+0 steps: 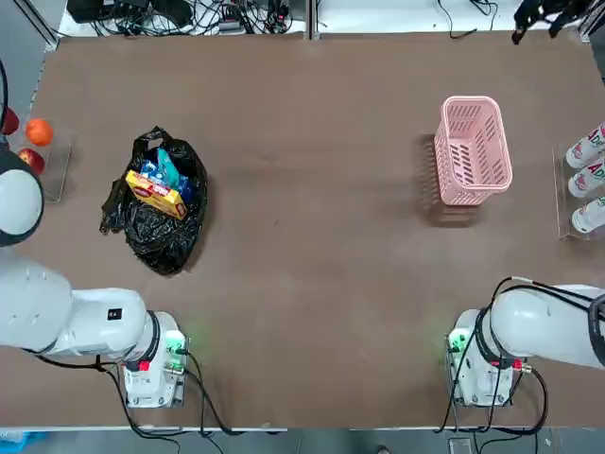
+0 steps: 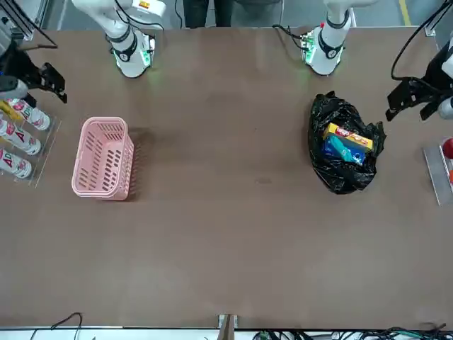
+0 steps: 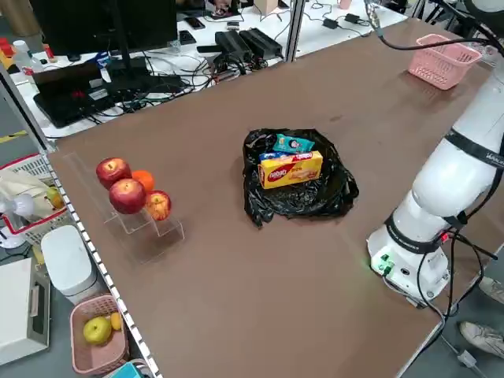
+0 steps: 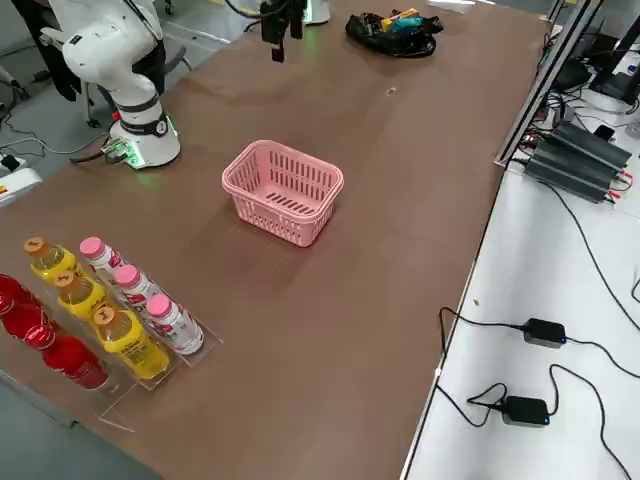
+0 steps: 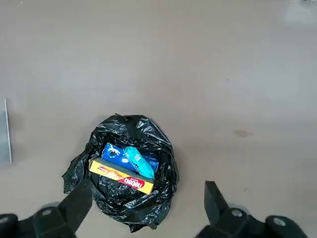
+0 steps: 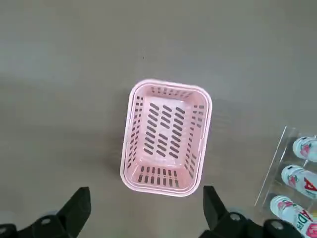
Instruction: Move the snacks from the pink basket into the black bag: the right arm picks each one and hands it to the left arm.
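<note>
The pink basket (image 1: 473,151) (image 6: 166,136) stands on the right half of the table with nothing inside it. On the left half lies the black bag (image 1: 161,222) (image 5: 130,208), open at the top. In it lie the snacks: a yellow packet (image 5: 121,177), a blue one (image 5: 115,153) and a slim teal one (image 5: 137,161). My left gripper (image 5: 146,206) hangs open high above the bag and holds nothing. My right gripper (image 6: 143,208) hangs open high above the basket, also with nothing between its fingers.
A clear rack of bottles (image 1: 588,180) (image 4: 110,320) stands at the table's right edge beside the basket. A clear stand with red and orange fruit (image 1: 33,142) (image 3: 130,193) sits at the left edge. Cables and gear lie beyond the far edge.
</note>
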`<state>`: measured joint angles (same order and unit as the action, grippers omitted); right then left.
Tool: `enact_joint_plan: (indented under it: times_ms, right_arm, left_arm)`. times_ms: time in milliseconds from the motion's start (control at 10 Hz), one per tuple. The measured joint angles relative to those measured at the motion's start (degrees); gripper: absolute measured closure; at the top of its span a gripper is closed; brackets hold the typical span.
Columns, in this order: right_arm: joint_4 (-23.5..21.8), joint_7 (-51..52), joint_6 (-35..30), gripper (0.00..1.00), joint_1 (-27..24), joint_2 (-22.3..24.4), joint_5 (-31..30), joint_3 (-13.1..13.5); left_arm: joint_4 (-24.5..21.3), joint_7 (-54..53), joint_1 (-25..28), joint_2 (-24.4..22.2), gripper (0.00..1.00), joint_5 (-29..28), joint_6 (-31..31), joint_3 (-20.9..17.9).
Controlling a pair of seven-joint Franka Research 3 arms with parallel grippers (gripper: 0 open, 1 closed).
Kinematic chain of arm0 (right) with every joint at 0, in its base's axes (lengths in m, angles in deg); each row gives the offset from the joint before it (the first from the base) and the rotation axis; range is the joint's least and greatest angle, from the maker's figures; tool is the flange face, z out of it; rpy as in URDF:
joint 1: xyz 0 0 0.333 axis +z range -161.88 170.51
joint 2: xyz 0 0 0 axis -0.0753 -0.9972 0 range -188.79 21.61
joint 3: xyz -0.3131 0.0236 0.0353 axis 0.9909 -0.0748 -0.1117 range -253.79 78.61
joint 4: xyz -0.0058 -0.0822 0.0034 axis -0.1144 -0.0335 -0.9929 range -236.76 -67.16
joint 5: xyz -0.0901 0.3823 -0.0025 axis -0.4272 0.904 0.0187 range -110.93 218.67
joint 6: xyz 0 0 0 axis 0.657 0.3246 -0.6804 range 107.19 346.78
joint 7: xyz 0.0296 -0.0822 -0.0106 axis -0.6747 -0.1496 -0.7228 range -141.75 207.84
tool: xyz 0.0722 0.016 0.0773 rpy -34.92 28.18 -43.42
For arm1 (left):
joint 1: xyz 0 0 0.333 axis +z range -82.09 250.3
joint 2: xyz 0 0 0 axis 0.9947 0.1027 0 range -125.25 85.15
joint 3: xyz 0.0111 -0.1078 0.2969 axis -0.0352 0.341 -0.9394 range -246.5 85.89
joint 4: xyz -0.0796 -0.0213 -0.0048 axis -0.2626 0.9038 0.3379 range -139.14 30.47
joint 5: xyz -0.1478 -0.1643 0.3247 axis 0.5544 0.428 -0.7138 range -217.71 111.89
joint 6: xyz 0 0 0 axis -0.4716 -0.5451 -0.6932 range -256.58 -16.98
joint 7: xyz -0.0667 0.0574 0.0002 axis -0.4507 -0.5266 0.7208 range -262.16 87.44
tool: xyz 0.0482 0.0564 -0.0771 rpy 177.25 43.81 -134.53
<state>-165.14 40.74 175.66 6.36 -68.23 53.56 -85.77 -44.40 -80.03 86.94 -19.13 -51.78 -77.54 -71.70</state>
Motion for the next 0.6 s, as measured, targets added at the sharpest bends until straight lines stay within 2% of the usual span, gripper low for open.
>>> enact_joint_plan:
  times_ms: [300,600]
  right_arm:
    - [8.2,0.0,-3.8,0.0,0.2,-4.4,0.0,-0.7]
    - [10.6,0.0,-4.5,0.0,-0.1,-8.1,0.0,-0.4]
  left_arm:
    - [-0.1,0.0,0.1,0.6,0.0,0.0,0.0,-0.3]
    - [-0.1,0.0,-0.4,0.8,0.0,0.0,0.0,0.0]
